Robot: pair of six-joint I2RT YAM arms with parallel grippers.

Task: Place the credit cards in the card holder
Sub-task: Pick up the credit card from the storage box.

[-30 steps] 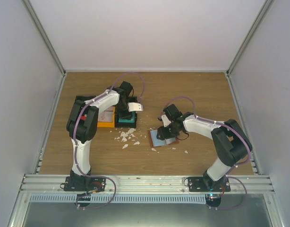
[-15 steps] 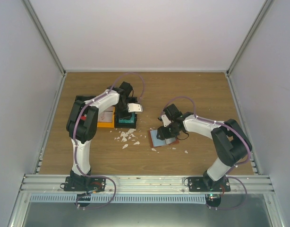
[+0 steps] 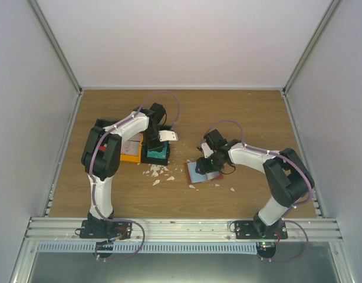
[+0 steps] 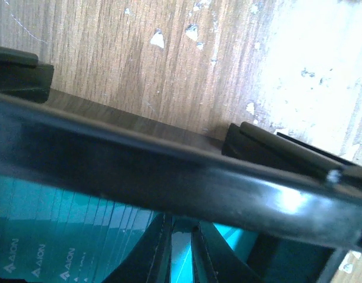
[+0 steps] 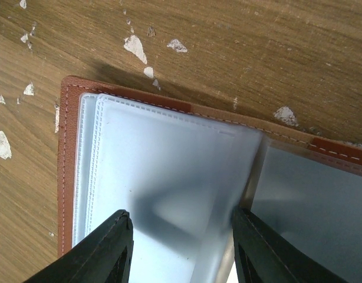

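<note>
The card holder (image 3: 204,171) lies open on the table, brown leather (image 5: 66,165) with clear plastic sleeves (image 5: 169,165). My right gripper (image 3: 206,158) is open over it, its fingers (image 5: 181,221) spread either side of the left sleeve, with no card in them. My left gripper (image 3: 154,147) is down inside the black bin (image 3: 155,156), where several teal credit cards (image 4: 51,236) stand in a row. Its fingers (image 4: 181,230) stand a narrow gap apart, with teal card surface showing between them. Whether they touch a card is unclear.
An orange bin (image 3: 131,154) with a pale card sits left of the black bin, whose rim (image 4: 169,171) crosses the left wrist view. White scraps (image 3: 157,171) lie between the bins and the wallet, and more lie around the wallet (image 5: 134,47).
My left gripper has shifted a little sideways at the black bin. The right gripper and the card holder have not moved.
</note>
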